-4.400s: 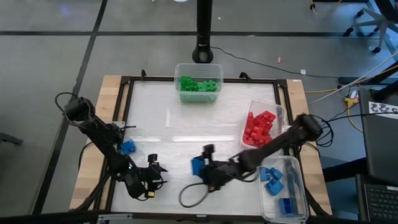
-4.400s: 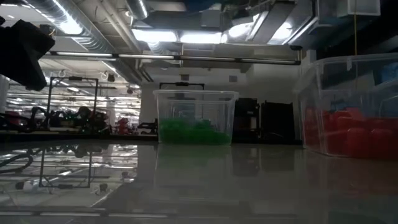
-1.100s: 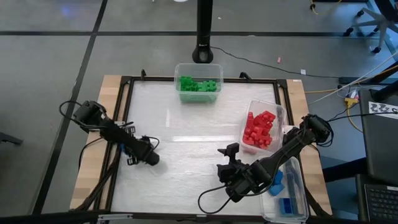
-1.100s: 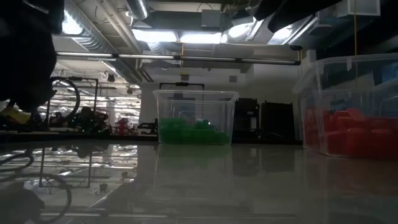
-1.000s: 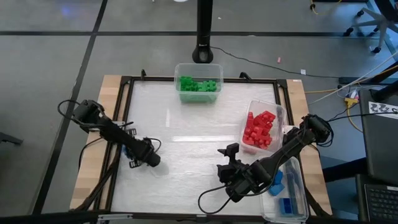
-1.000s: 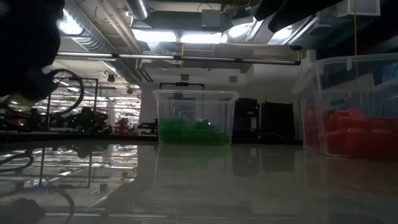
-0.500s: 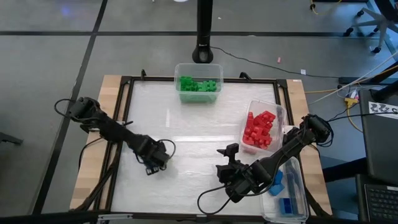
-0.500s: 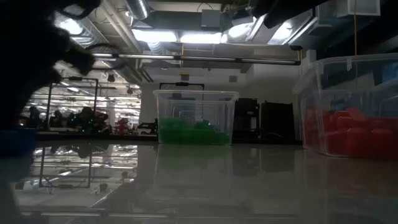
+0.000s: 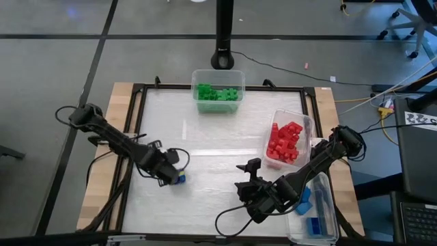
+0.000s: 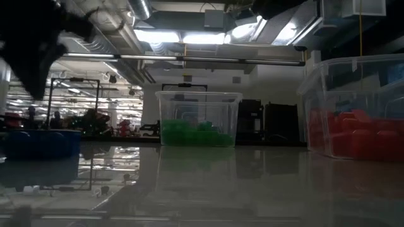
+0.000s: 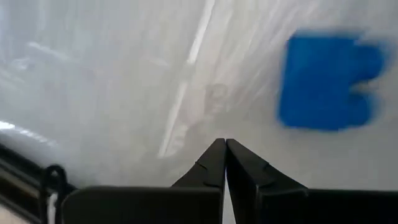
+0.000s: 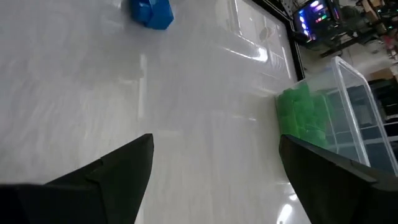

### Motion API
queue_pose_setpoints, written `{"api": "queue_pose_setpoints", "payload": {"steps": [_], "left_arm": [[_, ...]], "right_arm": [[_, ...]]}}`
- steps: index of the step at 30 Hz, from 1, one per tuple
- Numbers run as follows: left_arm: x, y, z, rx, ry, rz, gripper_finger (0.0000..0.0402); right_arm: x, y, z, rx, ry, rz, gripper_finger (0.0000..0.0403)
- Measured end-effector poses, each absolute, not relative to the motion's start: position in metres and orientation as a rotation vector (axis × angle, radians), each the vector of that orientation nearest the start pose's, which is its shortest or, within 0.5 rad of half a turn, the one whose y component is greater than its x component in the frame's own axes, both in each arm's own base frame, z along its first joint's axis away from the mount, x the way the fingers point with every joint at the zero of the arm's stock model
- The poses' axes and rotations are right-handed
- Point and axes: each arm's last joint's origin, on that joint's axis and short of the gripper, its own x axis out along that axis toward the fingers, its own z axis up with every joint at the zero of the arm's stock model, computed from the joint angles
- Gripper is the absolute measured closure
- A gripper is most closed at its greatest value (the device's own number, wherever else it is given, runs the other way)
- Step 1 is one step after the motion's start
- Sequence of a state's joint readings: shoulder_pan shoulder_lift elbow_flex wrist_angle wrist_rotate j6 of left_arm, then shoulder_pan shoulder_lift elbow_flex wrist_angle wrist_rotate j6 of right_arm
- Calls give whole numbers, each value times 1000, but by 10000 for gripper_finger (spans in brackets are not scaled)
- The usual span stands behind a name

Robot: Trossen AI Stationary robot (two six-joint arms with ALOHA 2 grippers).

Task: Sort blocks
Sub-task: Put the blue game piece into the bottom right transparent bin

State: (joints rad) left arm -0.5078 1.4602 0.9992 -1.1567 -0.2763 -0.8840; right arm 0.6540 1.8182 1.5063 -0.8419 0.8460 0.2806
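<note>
Lying just beside the closed left pincer [image 9: 172, 175]: a blue block [image 9: 179, 180].

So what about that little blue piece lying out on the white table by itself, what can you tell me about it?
The blue block is a small, plastic-looking toy brick lying loose on the white table, left of centre toward the front edge. Its outline is blocky with a notch on one side; studs are too blurred to make out. The left gripper sits right beside it, fingers shut with nothing between them. They do not touch the block. The right gripper waits, open, further right.
</note>
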Motion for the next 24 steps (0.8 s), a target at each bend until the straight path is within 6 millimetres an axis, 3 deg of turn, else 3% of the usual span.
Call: {"api": "queue_pose_setpoints", "payload": {"steps": [5, 9, 16, 20, 24], "left_arm": [[199, -106, 178, -99, 1390, 439, 398], [200, -111, 161, -149, 1330, 350, 398], [208, -137, 157, -266, 1170, 112, 398], [214, -145, 155, -303, 1067, 31, 398], [212, -143, 148, -302, 1076, 60, 398]], "right_arm": [[310, 210, 264, -518, 758, -311, 59], [310, 209, 264, -525, 748, -326, 59], [318, 214, 257, -516, 697, -370, 59], [332, 215, 241, -512, 696, -383, 59], [346, 214, 221, -490, 739, -347, 59]]}}
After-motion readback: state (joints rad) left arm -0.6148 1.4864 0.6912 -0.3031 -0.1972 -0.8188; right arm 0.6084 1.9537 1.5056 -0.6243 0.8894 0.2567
